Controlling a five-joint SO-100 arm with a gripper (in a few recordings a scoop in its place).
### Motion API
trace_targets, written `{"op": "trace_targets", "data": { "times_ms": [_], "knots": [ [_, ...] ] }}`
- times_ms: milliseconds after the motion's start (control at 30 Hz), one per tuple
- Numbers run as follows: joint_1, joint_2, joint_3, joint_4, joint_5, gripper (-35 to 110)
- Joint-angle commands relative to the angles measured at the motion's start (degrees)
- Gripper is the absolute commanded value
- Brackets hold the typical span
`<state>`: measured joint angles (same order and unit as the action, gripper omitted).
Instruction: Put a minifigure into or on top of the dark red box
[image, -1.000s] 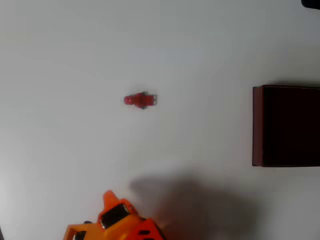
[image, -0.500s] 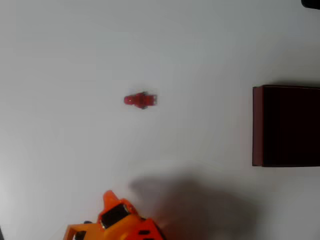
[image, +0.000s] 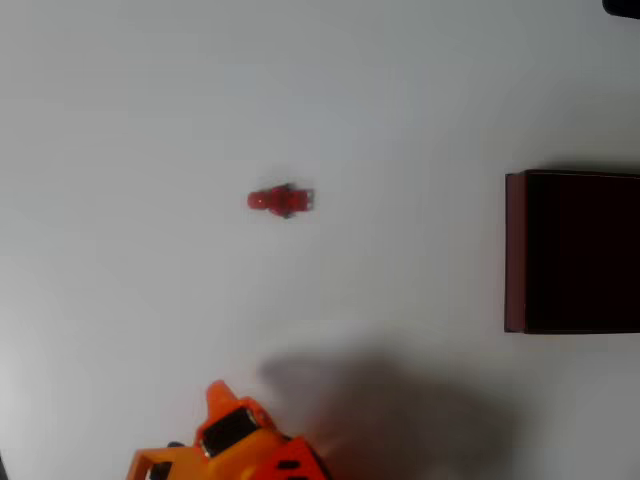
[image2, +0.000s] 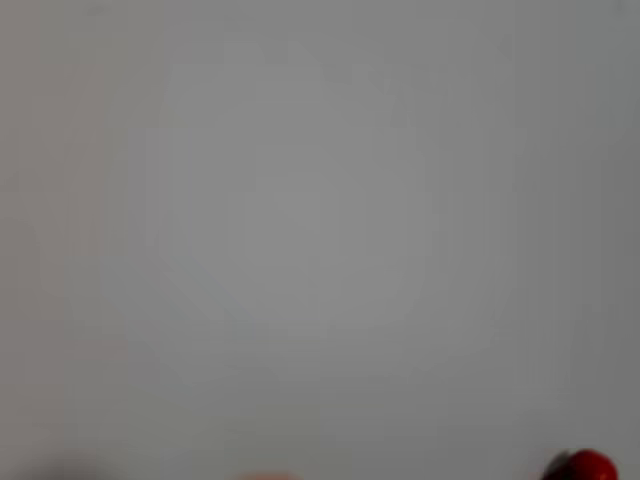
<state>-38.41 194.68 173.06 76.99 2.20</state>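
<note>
The minifigure (image: 281, 200), tiny and bright red, lies on its side on the white table, left of centre in the overhead view. The dark red box (image: 571, 251) stands at the right edge, open side up, with a nearly black interior and nothing in it. My orange gripper (image: 219, 398) pokes in at the bottom edge, well below the minifigure and far left of the box. How its jaws stand is hidden by the arm's body. In the blurred wrist view a small red blob, probably the minifigure (image2: 583, 467), sits at the bottom right corner.
The white table (image: 130, 120) is plain around the figure and the box. The arm's soft shadow (image: 390, 410) falls on the table between the gripper and the box. A dark object (image: 625, 6) clips the top right corner.
</note>
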Motion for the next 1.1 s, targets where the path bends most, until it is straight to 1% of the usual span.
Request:
{"op": "trace_targets", "data": {
  "times_ms": [0,167,267,400,467,533,600,633,667,733,800,1067],
  "knots": [
    [-1.2,0.8,0.0,0.9,0.3,0],
    [-1.2,0.8,0.0,0.9,0.4,0],
    [0.6,0.8,0.0,0.9,2.1,0],
    [-1.1,0.8,0.0,0.9,2.6,3],
    [-0.4,0.8,0.1,0.8,6.8,5],
    [1.2,0.8,0.2,0.6,13.8,4],
    [-0.2,0.8,0.2,-4.1,28.2,4],
    [-2.4,0.8,-0.3,-6.2,23.3,6],
    [-4.5,0.8,-0.7,-7.6,21.6,10],
    [-4.0,0.8,-1.8,-7.9,24.6,10],
    [-2.0,0.8,-3.6,-7.0,26.4,11],
    [9.3,-3.0,-14.5,-0.3,24.4,18]
  ]
}}
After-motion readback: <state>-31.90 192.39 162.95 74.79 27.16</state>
